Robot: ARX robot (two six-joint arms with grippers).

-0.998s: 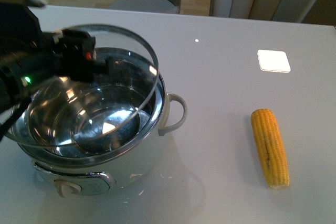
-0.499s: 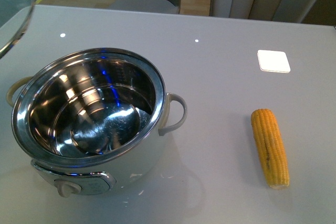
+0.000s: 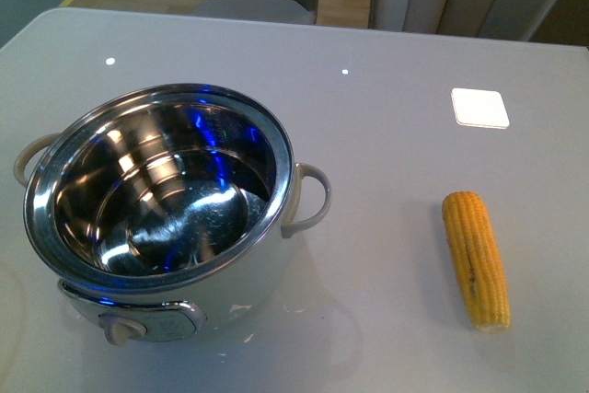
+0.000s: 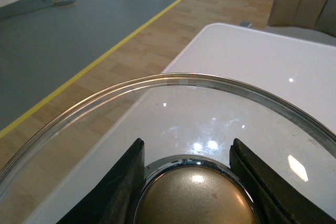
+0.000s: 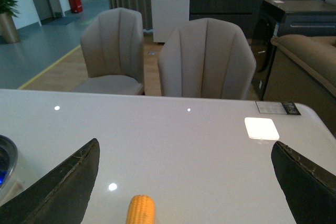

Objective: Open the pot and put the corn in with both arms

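Looked onto a room with pale padded chairs (image 5: pixel 205 59) behind the far edge and a wood floor (image 4: pixel 173 40) crossed by a yellow line. Found the tabletop (image 3: pixel 386 135) grey-white and glossy, dotted with small reflections of lights.

Found the pot (image 3: pixel 253 278) near the front left corner, already open, its steel bowl empty and ready for loading. Saw the glass lid (image 4: pixel 105 129) held out of the front view, a corner of the tabletop showing through it, presumably to keep the pot's mouth clear. Noted the left claw (image 4: pixel 187 148) clamped on the lid's brassy knob (image 4: pixel 197 198).

Saw the corn (image 3: pixel 475 260) lying untouched toward the front right, well apart from the pot. Noted the right claw (image 5: pixel 185 145) spread wide above the tabletop, fingers still and well away from the cob, probably waiting. Spotted a white square (image 3: pixel 479 106) near the far right corner.
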